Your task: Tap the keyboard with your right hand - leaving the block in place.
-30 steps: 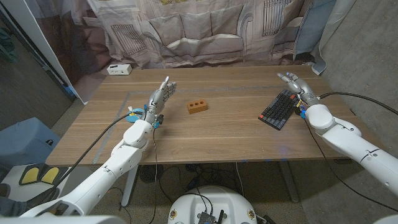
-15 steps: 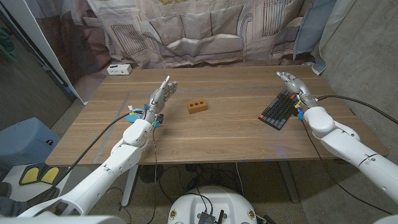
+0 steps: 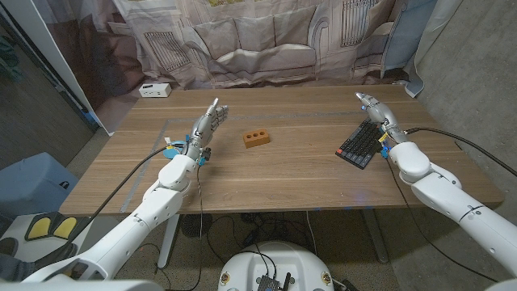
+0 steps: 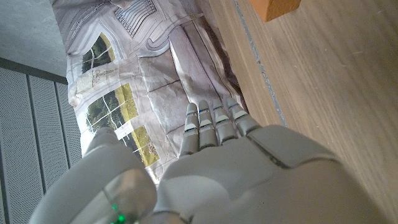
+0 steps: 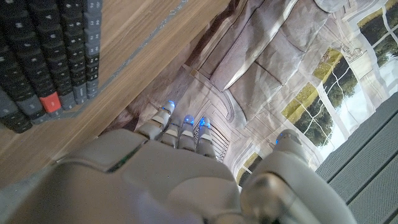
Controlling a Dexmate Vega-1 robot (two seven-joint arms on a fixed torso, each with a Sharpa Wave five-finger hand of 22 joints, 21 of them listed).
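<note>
A dark keyboard (image 3: 359, 143) lies slanted on the right side of the wooden table (image 3: 291, 182); its keys, one of them red, also appear in the right wrist view (image 5: 37, 56). My right hand (image 3: 374, 109) is open, fingers stretched out, over the keyboard's far end; whether it touches is unclear. From the right wrist view, this hand (image 5: 168, 168) points past the keys toward the backdrop. An orange block (image 3: 256, 138) with three holes sits mid-table, and its corner shows in the left wrist view (image 4: 277, 7). My left hand (image 3: 208, 123) is open, fingers straight, left of the block and apart from it.
A small white box (image 3: 154, 90) stands at the table's far left corner. A printed cloth backdrop (image 3: 266, 40) hangs behind the far edge. Cables run along both arms. Bare wood lies between block and keyboard.
My right hand and forearm have shifted a little to the left, toward the keyboard's far end. The left hand, the block and the keyboard have stayed put.
</note>
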